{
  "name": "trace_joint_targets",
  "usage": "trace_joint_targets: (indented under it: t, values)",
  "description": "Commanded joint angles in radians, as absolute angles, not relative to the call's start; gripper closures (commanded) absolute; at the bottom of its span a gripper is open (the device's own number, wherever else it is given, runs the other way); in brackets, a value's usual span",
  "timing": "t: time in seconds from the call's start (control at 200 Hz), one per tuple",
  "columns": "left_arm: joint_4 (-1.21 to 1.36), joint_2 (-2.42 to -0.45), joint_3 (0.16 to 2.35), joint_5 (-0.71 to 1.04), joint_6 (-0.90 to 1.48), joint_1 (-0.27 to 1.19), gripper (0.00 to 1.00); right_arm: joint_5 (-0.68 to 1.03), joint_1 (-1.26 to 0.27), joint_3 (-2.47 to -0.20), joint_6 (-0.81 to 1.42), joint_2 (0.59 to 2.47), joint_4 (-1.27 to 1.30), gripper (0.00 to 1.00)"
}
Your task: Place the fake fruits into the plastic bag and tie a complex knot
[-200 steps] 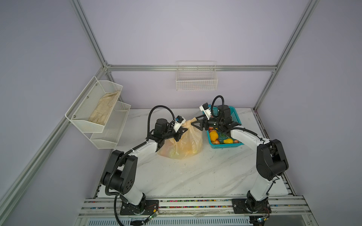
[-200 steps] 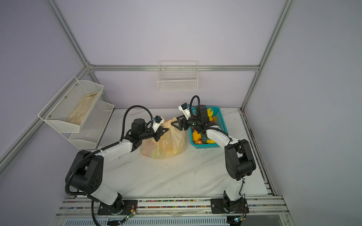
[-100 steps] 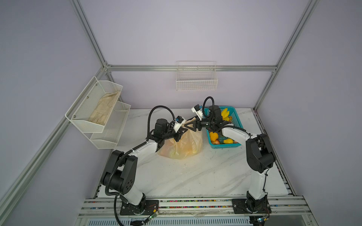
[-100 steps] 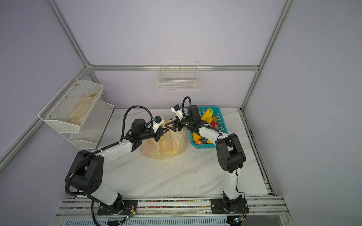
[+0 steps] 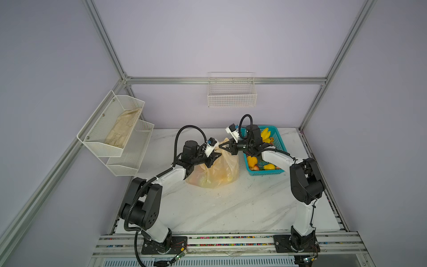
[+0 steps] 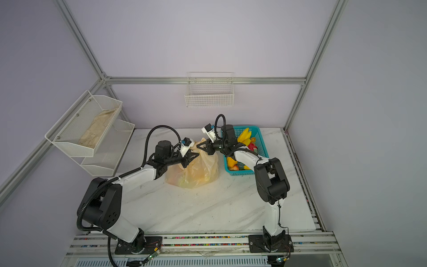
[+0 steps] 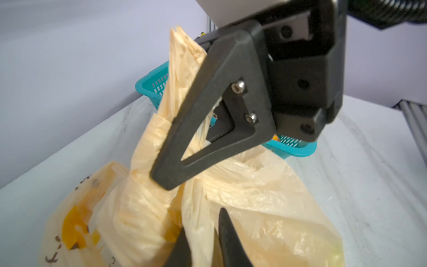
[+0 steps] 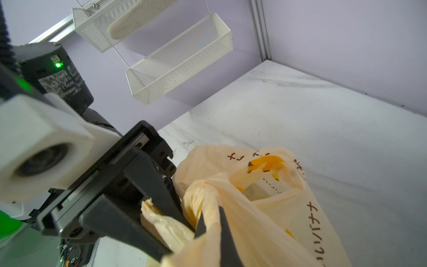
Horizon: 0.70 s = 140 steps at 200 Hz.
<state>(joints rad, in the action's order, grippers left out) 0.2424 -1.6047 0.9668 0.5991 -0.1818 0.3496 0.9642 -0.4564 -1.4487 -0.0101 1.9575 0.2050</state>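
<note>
Swinging over from the basket side since a second ago, the right pincer [image 5: 221, 146] now sits at the top of the bag [image 5: 219, 175]. Its jaws, wide then, are pressed together on a twisted handle strip [image 8: 208, 198]. The left pincer [image 5: 216, 159] stays put just beside it, jaws a little apart with plastic between them; whether it grips, I cannot tell. The bag stands on the worktop [image 5: 231, 208] beside the teal basket [image 5: 277, 136], where bananas [image 5: 265, 135] and other fruits lie. Inside the bag only yellow and green blurs show through the film. Both wrist views cut off their own fingers, and whether the strips are knotted is hard to make out.
</note>
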Motion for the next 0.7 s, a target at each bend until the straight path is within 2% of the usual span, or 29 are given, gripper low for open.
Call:
trace_joint_targets:
  t: [0.0,0.095,0.2,0.425,0.695]
  values:
    - [0.233,-1.546,0.943,0.606,-0.201,0.353,0.67,0.964,-0.455,-1.433,-0.031,1.896,0.241,1.0]
    - [0.179,-1.479,0.923,0.621,-0.221,0.35,0.54,0.95,-0.455,-1.415,-0.057,1.862,0.246,1.0]
    - [0.14,-1.375,0.899,0.621,-0.205,0.343,0.47,0.91,-0.455,-1.386,-0.123,1.82,0.224,1.0]
    - [0.149,-1.231,0.887,0.66,-0.132,0.281,0.38,0.921,-0.454,-1.332,-0.228,1.739,0.213,1.0]
    - [0.124,-1.315,1.023,0.634,-0.075,0.253,0.35,0.975,-0.456,-1.307,-0.25,1.709,0.243,1.0]
